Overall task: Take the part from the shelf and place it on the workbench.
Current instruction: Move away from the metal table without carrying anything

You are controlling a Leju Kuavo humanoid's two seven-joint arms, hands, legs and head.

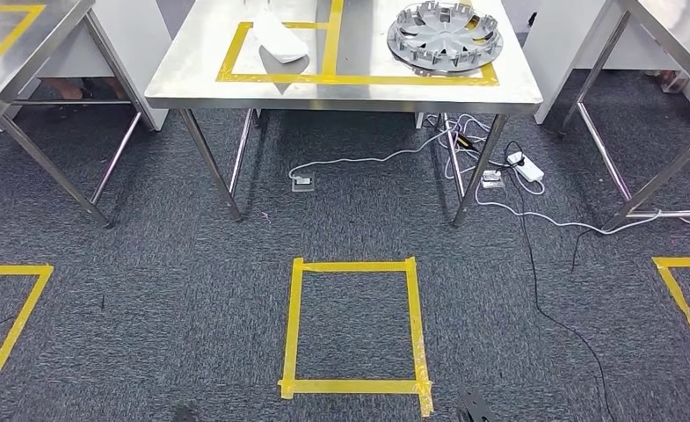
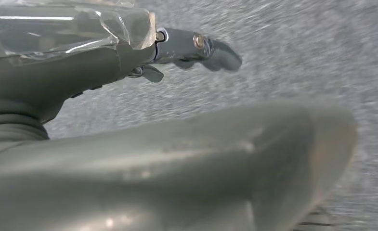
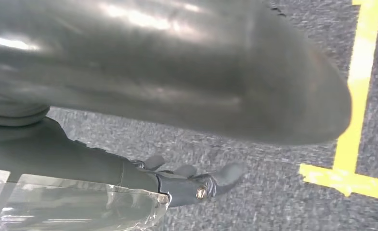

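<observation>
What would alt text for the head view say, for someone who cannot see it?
A steel workbench marked with yellow tape holds a round silver hubcap on its right side and a white curved plastic part towards its left. Below lies dark grey carpet with a yellow tape square in front, white cables under the table, and more steel tables at both edges.

The left hand (image 2: 129, 120) has a big, smooth grey thumb (image 2: 201, 168) with a round tip. Its fingers (image 2: 211, 50) are darker grey and shiny, and one has a small round brass-coloured screw. Clear plastic with bright shine marks covers the back of the hand. The right hand (image 3: 143, 125) looks the same: a fat grey thumb (image 3: 187, 72), dark fingers (image 3: 211, 185) with a little round screw, and clear plastic on the back.
</observation>
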